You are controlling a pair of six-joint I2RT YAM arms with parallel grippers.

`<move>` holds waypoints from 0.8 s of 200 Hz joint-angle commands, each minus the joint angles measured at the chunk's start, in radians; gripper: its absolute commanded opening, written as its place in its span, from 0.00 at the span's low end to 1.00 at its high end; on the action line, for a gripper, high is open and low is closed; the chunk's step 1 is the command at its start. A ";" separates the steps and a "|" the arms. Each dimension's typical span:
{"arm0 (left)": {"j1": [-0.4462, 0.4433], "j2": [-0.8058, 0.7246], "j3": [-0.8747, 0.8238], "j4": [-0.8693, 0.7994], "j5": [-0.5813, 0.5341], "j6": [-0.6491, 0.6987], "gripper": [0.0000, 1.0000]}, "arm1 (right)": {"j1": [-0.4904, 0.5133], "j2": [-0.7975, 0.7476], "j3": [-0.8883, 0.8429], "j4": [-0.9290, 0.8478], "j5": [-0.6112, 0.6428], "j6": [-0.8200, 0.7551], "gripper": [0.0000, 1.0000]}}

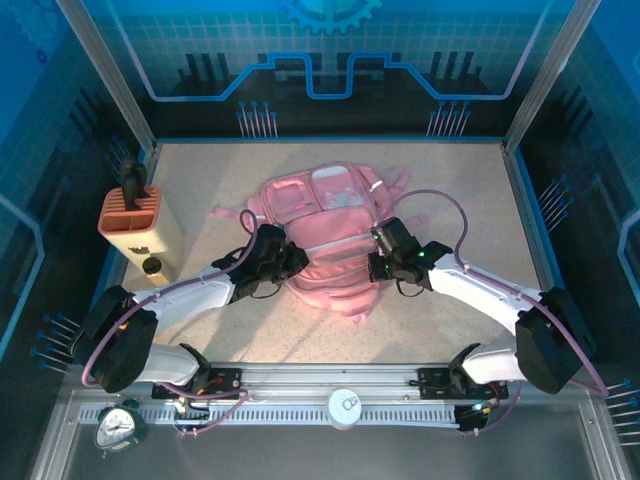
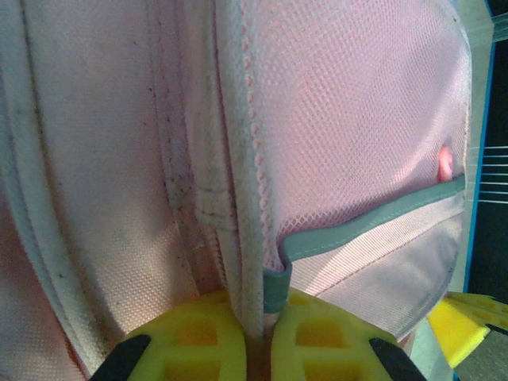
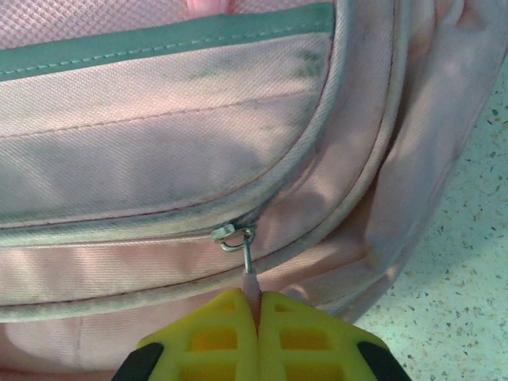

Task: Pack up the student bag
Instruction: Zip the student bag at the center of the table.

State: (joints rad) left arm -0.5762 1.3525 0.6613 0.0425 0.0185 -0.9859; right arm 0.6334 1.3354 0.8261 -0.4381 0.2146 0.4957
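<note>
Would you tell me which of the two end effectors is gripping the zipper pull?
The right end effector: it pinches the zipper pull on the student bag, whereas the left end effector clamps a fabric seam.

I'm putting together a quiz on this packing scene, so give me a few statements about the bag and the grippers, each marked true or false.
1. The right gripper is shut on the zipper pull of the student bag. True.
2. The left gripper hangs open above the bag. False: it is shut on a piped seam of the bag.
3. The pen holder box stands to the left of the bag, apart from it. True.
4. The bag stands upright on the table. False: it lies flat.
</note>
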 commanded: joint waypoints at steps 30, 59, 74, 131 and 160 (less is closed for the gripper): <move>0.118 0.017 0.101 -0.124 -0.049 0.186 0.00 | 0.211 0.039 0.002 -0.111 0.081 0.040 0.00; 0.167 0.073 0.178 -0.135 0.021 0.237 0.00 | 0.302 0.108 0.047 -0.036 0.013 0.076 0.00; 0.174 0.085 0.207 -0.155 0.018 0.244 0.02 | 0.308 0.131 0.075 -0.002 -0.015 0.076 0.00; 0.169 -0.002 0.145 -0.079 0.166 0.140 0.47 | 0.298 0.149 0.091 -0.016 0.014 0.078 0.00; 0.087 -0.099 0.034 -0.066 0.077 0.012 0.54 | 0.289 0.130 0.082 -0.007 0.020 0.086 0.00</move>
State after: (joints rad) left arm -0.4206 1.3449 0.7704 -0.0937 0.1196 -0.8486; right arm 0.9112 1.4796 0.9031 -0.4232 0.2783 0.5648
